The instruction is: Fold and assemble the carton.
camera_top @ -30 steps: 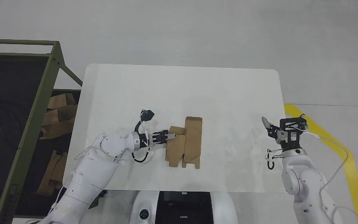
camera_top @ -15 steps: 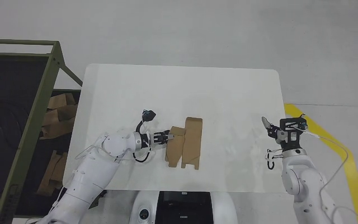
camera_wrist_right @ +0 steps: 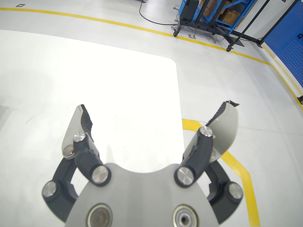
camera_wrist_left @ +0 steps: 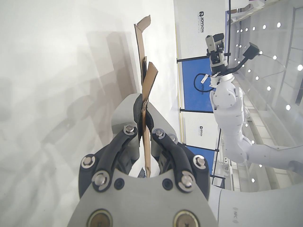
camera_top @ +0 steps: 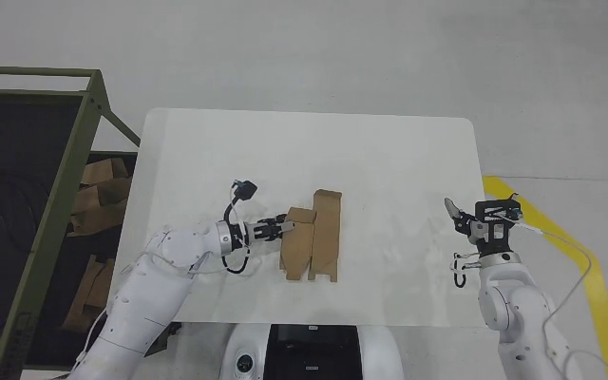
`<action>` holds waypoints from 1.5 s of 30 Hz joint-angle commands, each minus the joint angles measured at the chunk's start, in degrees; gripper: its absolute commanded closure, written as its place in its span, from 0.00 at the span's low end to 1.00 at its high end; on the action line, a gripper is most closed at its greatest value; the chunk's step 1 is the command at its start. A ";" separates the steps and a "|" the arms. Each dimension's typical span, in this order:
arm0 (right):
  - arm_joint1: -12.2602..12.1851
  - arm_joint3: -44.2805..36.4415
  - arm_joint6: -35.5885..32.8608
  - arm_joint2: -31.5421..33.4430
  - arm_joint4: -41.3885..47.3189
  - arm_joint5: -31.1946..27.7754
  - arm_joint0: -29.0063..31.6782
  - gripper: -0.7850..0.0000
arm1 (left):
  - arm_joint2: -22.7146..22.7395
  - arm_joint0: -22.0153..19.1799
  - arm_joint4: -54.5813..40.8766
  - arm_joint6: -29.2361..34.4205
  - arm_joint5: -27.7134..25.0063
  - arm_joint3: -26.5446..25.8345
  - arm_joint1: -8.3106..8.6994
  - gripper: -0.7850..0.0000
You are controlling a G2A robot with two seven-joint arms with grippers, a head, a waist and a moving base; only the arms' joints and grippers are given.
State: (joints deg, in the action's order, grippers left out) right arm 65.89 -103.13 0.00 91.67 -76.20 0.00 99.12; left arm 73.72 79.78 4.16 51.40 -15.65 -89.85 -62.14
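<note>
Carton (camera_top: 312,245), a brown cardboard blank, is clamped at its left edge between the fingers (camera_wrist_left: 136,106) of your left gripper (camera_top: 282,226). It is held up above the middle of the white table (camera_top: 380,152), with tabletop stretching behind it and to its right. Your right gripper (camera_wrist_right: 156,112) hangs with fingers spread wide at the table's right edge, well apart from the carton. A green-framed bin (camera_top: 57,95) holding cardboard pieces (camera_top: 95,190) stands beside the table's left side.
</note>
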 commanded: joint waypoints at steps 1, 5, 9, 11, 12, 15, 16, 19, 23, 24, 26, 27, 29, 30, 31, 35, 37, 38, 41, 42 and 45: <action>0.00 0.00 0.00 0.00 0.00 0.00 0.00 0.00 | 0.91 0.64 -1.35 0.33 -0.41 -0.68 0.20 1.00; 0.08 -0.16 1.12 0.13 0.74 -0.48 -0.07 0.00 | 2.84 1.76 -3.28 0.59 -1.27 -1.77 0.61 1.00; 0.22 0.08 2.29 0.27 1.94 -1.43 0.08 0.00 | 4.71 2.96 -6.13 1.20 -2.34 -2.74 0.98 1.00; 0.30 -0.15 2.64 0.02 2.51 -2.17 0.15 0.00 | 5.56 3.48 -6.98 1.21 -2.70 -3.16 1.15 1.00; 0.34 -0.28 2.71 -0.14 3.07 -2.78 0.18 0.00 | 5.96 3.68 -7.51 1.34 -2.88 -3.33 1.23 1.00; 0.35 -0.66 2.38 -0.50 3.15 -4.64 0.07 0.00 | 6.87 4.11 -10.03 2.54 -3.64 -3.77 1.44 1.00; 0.37 -0.85 2.16 -0.64 3.10 -4.90 -0.01 0.00 | 7.20 4.20 -10.19 2.62 -3.74 -3.95 1.53 1.00; 0.43 -1.45 1.56 -0.87 3.95 -5.62 -0.28 0.00 | 7.88 4.72 -10.63 2.54 -3.82 -5.02 1.71 1.00; 0.43 -1.45 1.56 -0.87 3.95 -5.62 -0.28 0.00 | 8.55 5.40 -10.94 1.74 -3.48 -5.73 1.82 1.00; 0.43 -1.45 1.56 -0.87 3.95 -5.62 -0.28 0.00 | 8.55 5.40 -10.94 1.74 -3.48 -5.73 1.82 1.00; 0.43 -1.45 1.56 -0.87 3.95 -5.62 -0.28 0.00 | 8.55 5.40 -10.94 1.74 -3.48 -5.73 1.82 1.00; 0.43 -1.45 1.56 -0.87 3.95 -5.62 -0.28 0.00 | 8.55 5.40 -10.94 1.74 -3.48 -5.73 1.82 1.00; 0.43 -1.45 1.56 -0.87 3.95 -5.62 -0.28 0.00 | 8.55 5.40 -10.94 1.74 -3.48 -5.73 1.82 1.00; 0.43 -1.45 1.56 -0.87 3.95 -5.62 -0.28 0.00 | 8.55 5.40 -10.94 1.74 -3.48 -5.73 1.82 1.00; 0.43 -1.45 1.56 -0.87 3.95 -5.62 -0.28 0.00 | 8.55 5.40 -10.94 1.74 -3.48 -5.73 1.82 1.00; 0.57 -1.30 1.50 -0.92 5.63 -5.27 -0.53 0.00 | 7.98 5.19 -11.00 0.48 -3.28 -6.30 1.74 1.00; 0.69 -1.43 1.17 -1.23 7.12 -5.65 -0.84 0.00 | 7.92 4.65 -12.95 0.75 -3.74 -6.60 1.72 1.00; 0.75 -1.68 0.98 -1.48 7.98 -6.10 -1.01 0.00 | 8.15 4.37 -14.60 1.43 -4.28 -6.69 1.74 1.00; 0.81 -2.39 -0.17 -2.16 10.23 -8.74 -1.48 0.00 | 9.79 3.75 -19.58 3.53 -5.98 -6.40 1.95 1.00; 0.83 -2.60 -0.51 -2.27 10.97 -9.39 -1.76 0.00 | 10.39 3.56 -20.69 4.14 -6.40 -6.44 2.04 1.00; 0.94 -3.26 -1.48 -2.75 14.27 -11.39 -2.83 0.00 | 12.02 3.20 -22.87 5.55 -7.00 -6.74 2.31 1.00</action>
State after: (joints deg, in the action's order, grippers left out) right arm 66.78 -106.13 -1.13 89.12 -63.48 -10.56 96.70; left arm 85.13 83.12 -18.02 56.48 -22.55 -96.43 -59.94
